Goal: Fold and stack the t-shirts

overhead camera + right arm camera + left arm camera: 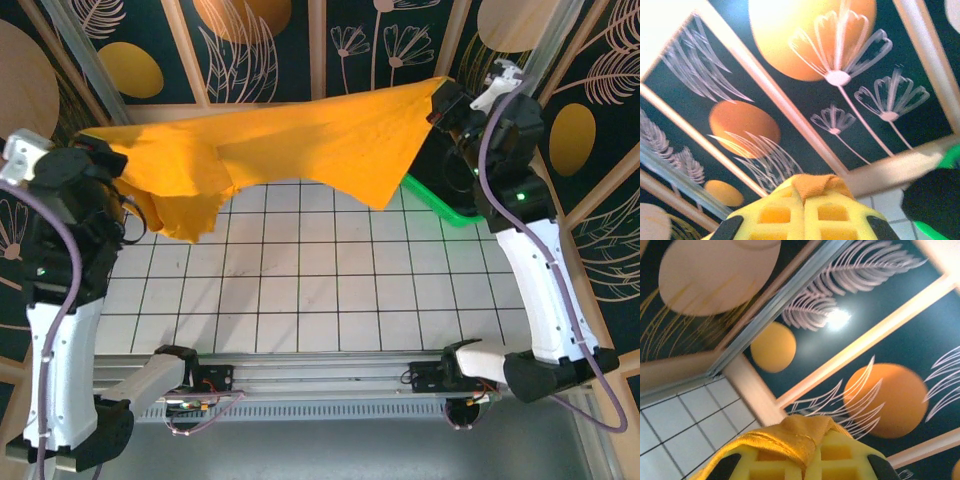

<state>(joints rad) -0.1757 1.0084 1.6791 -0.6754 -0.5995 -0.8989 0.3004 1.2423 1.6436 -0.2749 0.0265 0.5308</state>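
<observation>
Jaws of the left gripper (pixel 807 446) are closed tight on a bunched fold of the plain mustard orange-yellow cloth t-shirt (pixel 300 150), and the cloth comes out between its yellow moulded fingers (pixel 767 467) in the left wrist view. Jaws of the right gripper (pixel 804 194) are also clamped on an edge of the same t-shirt, and a small tuft of it stands up between the yellow fingers (pixel 775 216). In the top view, the t-shirt hangs in the air, stretched between the two raised grippers across the far part of the scene. Its lower edge is loose, with one flap drooping near the left gripper and a pointed corner hanging toward the right side. Under it is the white tiled table top (pixel 300 290). A bright green plastic basket (pixel 447 212) sits at the far right of the table, partly behind the right arm. In the right wrist view, a black soft-looking heap (pixel 935 200) lies against the green rim; I cannot tell what it is.
</observation>
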